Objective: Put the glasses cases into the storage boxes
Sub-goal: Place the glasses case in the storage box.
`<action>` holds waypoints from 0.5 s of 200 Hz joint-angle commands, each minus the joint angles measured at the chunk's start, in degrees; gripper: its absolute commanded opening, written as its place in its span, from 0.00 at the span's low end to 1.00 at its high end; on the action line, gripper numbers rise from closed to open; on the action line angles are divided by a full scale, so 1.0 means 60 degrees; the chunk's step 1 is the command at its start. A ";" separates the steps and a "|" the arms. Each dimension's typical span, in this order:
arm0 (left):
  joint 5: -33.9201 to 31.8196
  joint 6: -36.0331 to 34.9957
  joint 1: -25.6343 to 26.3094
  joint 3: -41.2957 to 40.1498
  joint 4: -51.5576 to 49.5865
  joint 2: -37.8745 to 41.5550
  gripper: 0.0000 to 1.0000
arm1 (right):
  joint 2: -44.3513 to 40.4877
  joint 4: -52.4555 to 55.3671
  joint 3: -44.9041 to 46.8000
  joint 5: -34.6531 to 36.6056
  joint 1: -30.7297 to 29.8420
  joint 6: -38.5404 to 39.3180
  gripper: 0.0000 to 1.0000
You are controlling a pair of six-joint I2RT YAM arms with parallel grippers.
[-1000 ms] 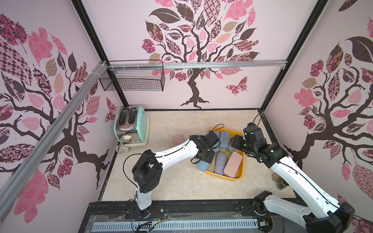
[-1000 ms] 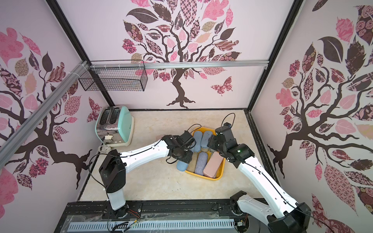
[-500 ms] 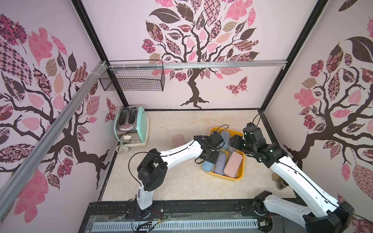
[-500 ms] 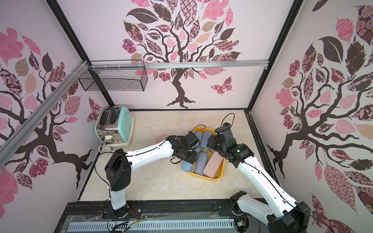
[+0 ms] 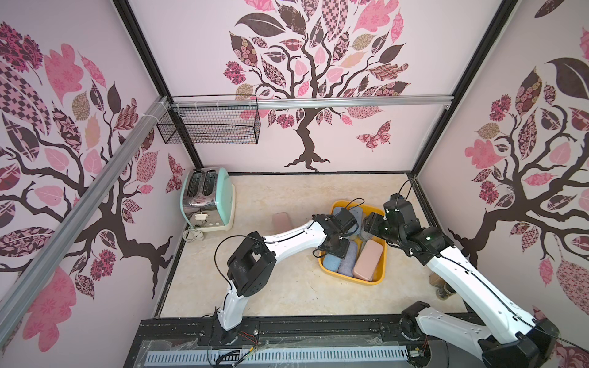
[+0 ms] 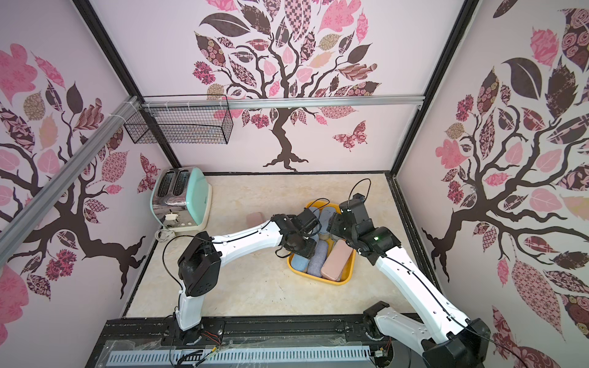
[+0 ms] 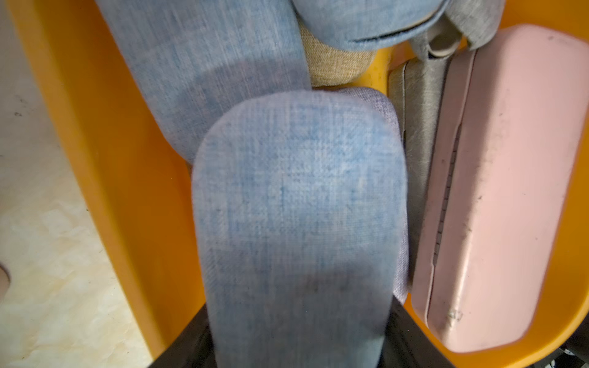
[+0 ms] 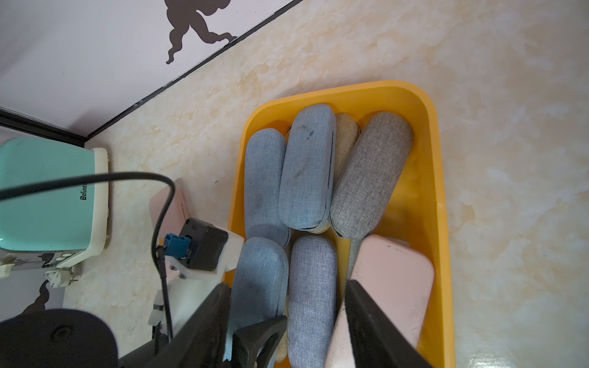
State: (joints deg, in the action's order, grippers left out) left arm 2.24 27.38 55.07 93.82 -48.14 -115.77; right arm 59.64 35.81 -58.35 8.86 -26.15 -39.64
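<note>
- Left claw (image 7: 296, 337) is clamped on a blue woven-fabric oblong case (image 7: 296, 207), rounded at the end, held over the left side of the yellow-orange plastic tub (image 7: 111, 143).
- Right under it there's crowding: another blue case and a lavender one, fabric on fabric.
- Alongside lies the smooth pink rectangular case (image 7: 497, 191), scuffed, with a grey fabric case wedged against it.
- Right claw (image 8: 287, 286) hangs over the tub with its jaws spread, nothing between them.
- At the tub's far end, a grey case (image 8: 369, 175) leans on a tan one (image 8: 345, 137).
- In both top views the two wrists sit close together above the tub and hide its middle.
- One more pink case (image 5: 281, 220) lies out on the marbled bench (image 5: 287, 286), between the tub and the mint-and-chrome toaster (image 5: 207, 197).
- A black wire basket (image 5: 210, 126) hangs on the wall rail.
</note>
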 commanded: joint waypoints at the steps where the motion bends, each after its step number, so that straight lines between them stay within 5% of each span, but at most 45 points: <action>1: 0.0196 0.0051 0.0043 -0.0357 0.0122 0.0151 0.58 | 0.0098 0.0228 -0.0233 0.0141 0.0023 0.0091 0.61; 39: 0.0162 0.0078 0.0045 -0.0314 0.0006 -0.0198 0.58 | 0.0131 0.0240 -0.0160 0.0163 0.0023 0.0084 0.61; 100: 0.0283 0.0480 0.0050 -0.0316 0.0063 -0.0368 0.72 | 0.0012 0.0332 -0.0220 0.0316 0.0037 0.0117 0.62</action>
State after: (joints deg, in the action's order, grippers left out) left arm 2.98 28.91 55.11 93.21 -47.51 -117.75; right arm 59.79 35.83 -58.35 9.34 -26.11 -39.62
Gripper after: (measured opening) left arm 0.712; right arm 0.615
